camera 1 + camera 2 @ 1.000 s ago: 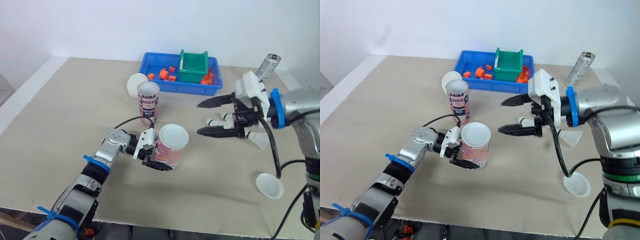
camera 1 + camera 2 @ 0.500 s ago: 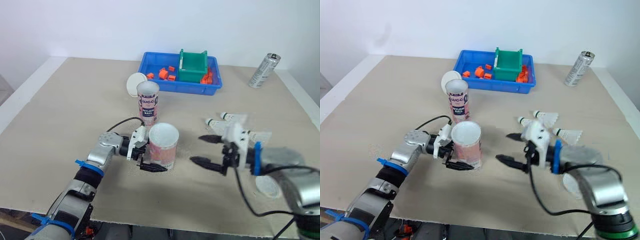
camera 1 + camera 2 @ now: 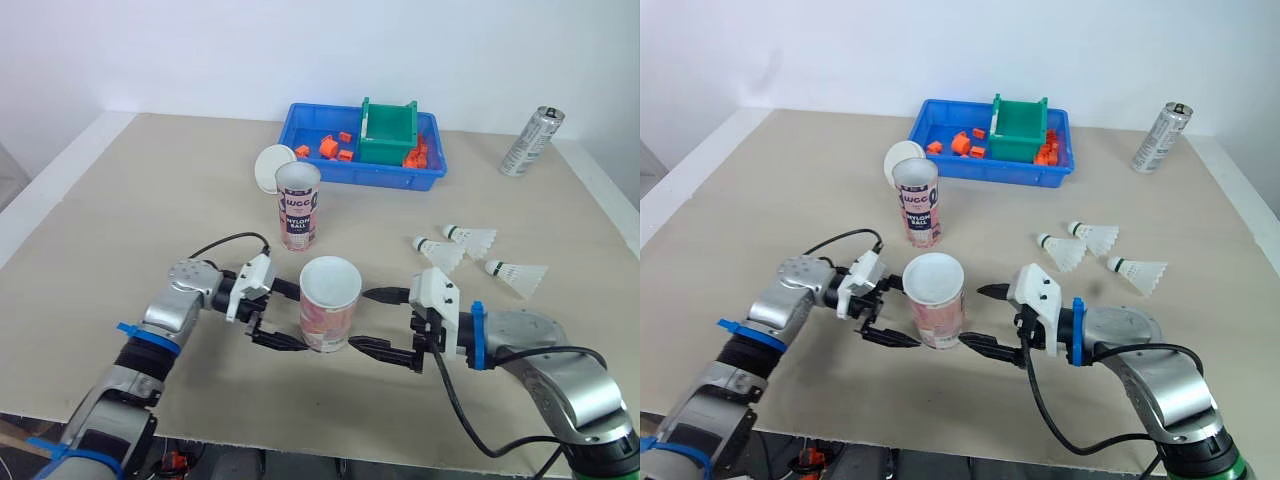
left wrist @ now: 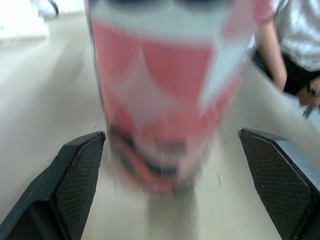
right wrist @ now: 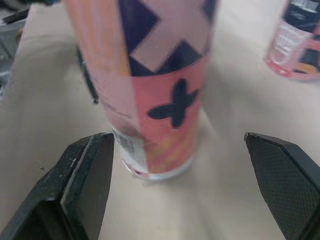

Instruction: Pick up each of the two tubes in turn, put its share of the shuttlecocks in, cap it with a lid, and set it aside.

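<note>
Pink tube [image 3: 330,315], uncapped, stands upright near the table's [image 3: 130,220] front edge; its contents are unclear. The left gripper [image 3: 299,320] and right gripper [image 3: 360,320] flank it, both spread wide, neither gripping. A second tube [image 3: 297,205] stands behind, a lid [image 3: 270,168] beside it. Three shuttlecocks [image 3: 470,237] lie toward the right edge. At the back edge, a tray [image 3: 330,172] holds orange pieces.

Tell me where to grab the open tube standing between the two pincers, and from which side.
Grip the tube on its round wall about mid-height, coming in level from its right, where the open right pincer faces it. It stands upright, mouth open upward, so a side hold leaves the opening free.
</note>
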Robot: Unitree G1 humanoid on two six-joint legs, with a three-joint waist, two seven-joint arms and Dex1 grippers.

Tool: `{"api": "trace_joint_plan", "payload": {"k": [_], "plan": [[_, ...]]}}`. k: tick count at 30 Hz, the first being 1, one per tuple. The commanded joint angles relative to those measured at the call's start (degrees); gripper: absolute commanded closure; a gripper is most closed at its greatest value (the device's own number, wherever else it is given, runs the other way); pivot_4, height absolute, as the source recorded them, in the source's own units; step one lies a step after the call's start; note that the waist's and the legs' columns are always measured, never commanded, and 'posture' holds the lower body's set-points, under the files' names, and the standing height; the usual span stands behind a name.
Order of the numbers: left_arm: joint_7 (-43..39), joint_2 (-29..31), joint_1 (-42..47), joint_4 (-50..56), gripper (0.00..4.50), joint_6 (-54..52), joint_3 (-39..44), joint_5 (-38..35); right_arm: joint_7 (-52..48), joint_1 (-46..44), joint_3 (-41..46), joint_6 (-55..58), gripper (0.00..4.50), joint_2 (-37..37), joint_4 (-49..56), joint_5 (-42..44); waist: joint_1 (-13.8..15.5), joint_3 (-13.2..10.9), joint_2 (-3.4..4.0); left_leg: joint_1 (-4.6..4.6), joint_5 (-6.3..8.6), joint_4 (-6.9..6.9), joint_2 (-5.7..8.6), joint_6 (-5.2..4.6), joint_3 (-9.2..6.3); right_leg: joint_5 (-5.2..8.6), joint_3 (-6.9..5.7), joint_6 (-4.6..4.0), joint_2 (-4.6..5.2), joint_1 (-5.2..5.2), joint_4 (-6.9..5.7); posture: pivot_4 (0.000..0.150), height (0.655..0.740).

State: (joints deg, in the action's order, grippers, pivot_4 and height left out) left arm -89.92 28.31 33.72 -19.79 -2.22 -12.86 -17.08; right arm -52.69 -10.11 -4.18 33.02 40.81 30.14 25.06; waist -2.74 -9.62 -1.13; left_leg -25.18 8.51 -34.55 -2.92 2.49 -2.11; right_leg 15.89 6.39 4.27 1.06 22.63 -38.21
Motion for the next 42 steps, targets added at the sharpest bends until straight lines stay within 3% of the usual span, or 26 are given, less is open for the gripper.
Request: {"api": "trace_joint_plan", "payload": {"k": [1, 3, 7, 15, 29, 31, 34, 42], "plan": [[1.11, 2.93, 0.11, -0.4, 0.04, 1.9, 3.58, -0.1, -0.99, -0.92, -2.67, -3.51, 0.0, 0.24, -0.78, -2.54, 0.09, -0.01, -0.02, 0.0, 0.0, -0.01, 0.0, 0.0, 0.0, 0.0, 0.0, 0.0, 0.0, 0.0, 0.01, 0.15, 0.7275], [1.92, 4.64, -0.42, 1.95, 0.04, 0.11, 6.07, -2.16, -1.52, -0.96, -4.39, -5.13, 0.0, 0.33, -2.14, -4.22, 0.1, -0.06, -0.1, -0.01, 0.0, -0.01, 0.0, 0.0, 0.0, 0.08, -0.01, -0.11, 0.01, 0.0, 0.01, 0.15, 0.7275], [3.97, 10.34, -6.91, 18.9, 0.04, -16.08, 14.86, -16.72, -1.93, -1.94, -7.53, -9.54, 0.0, -1.69, -5.75, -6.71, -0.04, -0.23, -0.28, -0.07, 0.02, 0.02, -0.12, 0.04, 0.07, 0.06, -0.03, -0.05, 0.01, 0.1, -0.01, 0.15, 0.7275], [11.02, 16.53, -15.74, 33.21, 0.04, -25.61, 22.27, -24.15, -4.26, -5.04, -8.06, -12.83, 0.0, -5.84, -8.94, -5.13, 0.13, -0.36, -0.43, -0.05, 0.02, 0.04, -0.16, 0.06, 0.05, 0.06, -0.1, -0.12, -0.02, 0.14, -0.08, 0.15, 0.7275], [16.61, 16.96, -18.61, 37.42, 0.04, -26.87, 24.83, -26.78, -7.11, -10.3, -10.21, -16.85, 0.0, -12.61, -15.7, -5.48, 0.1, -0.4, -0.49, -0.02, -0.09, -0.02, -0.28, 0.22, 0.21, -0.01, -0.12, -0.28, -0.01, 0.16, -0.08, 0.15, 0.7275], [16.86, 16.76, -18.58, 37.49, 0.0, -26.48, 24.16, -26.59, -7.15, -10.65, -10.24, -17.03, 0.42, -13.0, -16.38, -5.71, 0.1, -0.4, -0.49, -0.02, -0.09, -0.02, -0.28, 0.22, 0.23, -0.03, -0.12, -0.22, -0.01, 0.16, -0.08, 0.15, 0.7275], [16.79, 16.36, -17.49, 36.78, 0.0, -25.2, 22.22, -24.8, -6.57, -10.75, -9.78, -16.53, 1.4, -13.16, -16.7, -5.79, 0.1, -0.4, -0.49, -0.01, -0.09, -0.01, -0.29, 0.22, 0.24, -0.07, -0.12, -0.16, -0.01, 0.16, -0.08, 0.15, 0.7275], [17.4, 11.91, -9.05, 34.35, 0.0, -26.64, 16.98, -25.13, -4.78, -10.1, -4.81, -12.63, 1.4, -11.33, -12.88, -2.0, 0.17, -0.42, -0.53, -0.04, -0.18, -0.08, -0.27, 0.34, 0.28, -0.16, -0.08, -0.18, -0.01, 0.14, -0.08, 0.15, 0.7275]]}}
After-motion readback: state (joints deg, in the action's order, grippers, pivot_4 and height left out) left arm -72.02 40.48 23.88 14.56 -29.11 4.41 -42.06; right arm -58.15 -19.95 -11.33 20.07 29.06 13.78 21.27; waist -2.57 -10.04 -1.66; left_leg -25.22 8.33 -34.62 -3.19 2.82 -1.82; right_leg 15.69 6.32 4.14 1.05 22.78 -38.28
